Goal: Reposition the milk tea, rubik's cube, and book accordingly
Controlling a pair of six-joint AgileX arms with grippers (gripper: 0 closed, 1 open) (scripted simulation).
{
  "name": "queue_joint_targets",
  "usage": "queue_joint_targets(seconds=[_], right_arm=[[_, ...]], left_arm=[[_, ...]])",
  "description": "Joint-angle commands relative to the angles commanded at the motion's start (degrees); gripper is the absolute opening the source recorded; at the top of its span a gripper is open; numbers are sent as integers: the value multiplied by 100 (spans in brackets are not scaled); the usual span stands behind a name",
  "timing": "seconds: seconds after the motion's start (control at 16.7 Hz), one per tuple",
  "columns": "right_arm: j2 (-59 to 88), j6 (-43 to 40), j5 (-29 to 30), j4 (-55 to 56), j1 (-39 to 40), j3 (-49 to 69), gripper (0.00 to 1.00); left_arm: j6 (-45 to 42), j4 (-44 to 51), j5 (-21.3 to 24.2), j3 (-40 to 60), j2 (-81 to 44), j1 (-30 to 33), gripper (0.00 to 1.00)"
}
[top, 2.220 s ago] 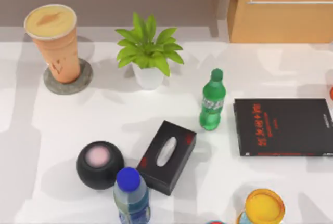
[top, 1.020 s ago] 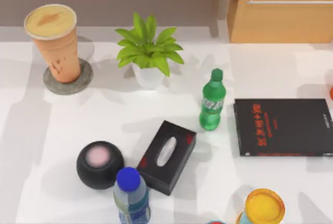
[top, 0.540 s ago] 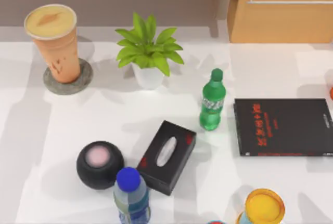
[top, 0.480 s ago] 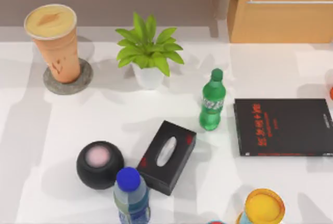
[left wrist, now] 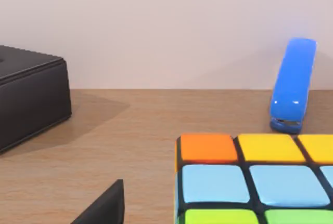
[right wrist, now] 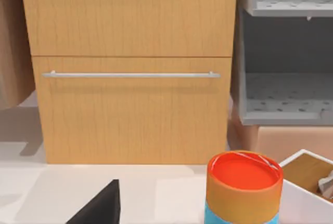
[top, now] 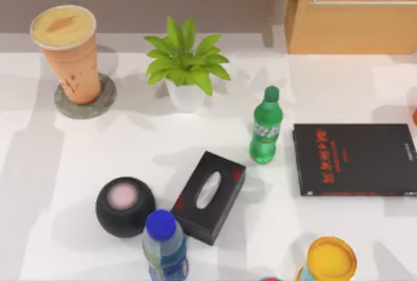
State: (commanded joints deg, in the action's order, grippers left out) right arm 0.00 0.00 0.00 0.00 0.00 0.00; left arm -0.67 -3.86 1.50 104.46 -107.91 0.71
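Milk tea [top: 66,53] upright on coaster [top: 85,98], far-left, rubik's cube [left wrist: 255,180] on wood, grippers' state unclear.

We see a white worktop [top: 91,163], a wooden cabinet [top: 352,14] with a metal handle [right wrist: 130,75] behind it, and grey shelves [right wrist: 286,52] beside that cabinet.

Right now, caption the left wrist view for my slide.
Rubik's cube on a wooden surface, blue stapler standing behind it, black box off to one side.

Milk tea [top: 67,53] upright on coaster [top: 85,97]; rubik's cube [left wrist: 255,180] on wood.
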Motion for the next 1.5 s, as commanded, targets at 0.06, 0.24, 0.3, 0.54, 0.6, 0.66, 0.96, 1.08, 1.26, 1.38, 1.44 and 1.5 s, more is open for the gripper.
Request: queue_joint_targets(seconds=[0.06, 0.24, 0.3, 0.54, 0.6, 0.66, 0.96, 1.08, 1.26, 1.38, 1.44, 1.5], right_arm=[[0, 0, 0, 0, 0, 0, 100], [0, 0, 0, 0, 0, 0, 100], [0, 0, 0, 0, 0, 0, 100], [0, 0, 0, 0, 0, 0, 100], [0, 0, 0, 0, 0, 0, 100], [0, 0, 0, 0, 0, 0, 100], [0, 0, 0, 0, 0, 0, 100], [0, 0, 0, 0, 0, 0, 100], [0, 0, 0, 0, 0, 0, 100], [0, 0, 0, 0, 0, 0, 100], [0, 0, 0, 0, 0, 0, 100], [0, 0, 0, 0, 0, 0, 100]], left_arm=[[-1, -25, 2, -106, 95, 0, 100], [-1, -93, -1, -540, 371, -9, 100], [-1, -120, 3, -666, 468, -7, 100], [-3, -170, 3, -814, 616, -10, 100], [-3, -162, 3, -791, 589, -1, 100], [-3, -163, 3, -792, 591, -1, 100], [-1, -148, 9, -1508, 1376, 11, 100], [3, -115, -2, -2192, 2084, 6, 100], [16, -17, -25, -3577, 3522, -6, 100], [28, 78, -43, -4676, 4677, -15, 100], [34, 130, -52, -5259, 5291, -19, 100], [41, 183, -62, -5849, 5915, -25, 100]])
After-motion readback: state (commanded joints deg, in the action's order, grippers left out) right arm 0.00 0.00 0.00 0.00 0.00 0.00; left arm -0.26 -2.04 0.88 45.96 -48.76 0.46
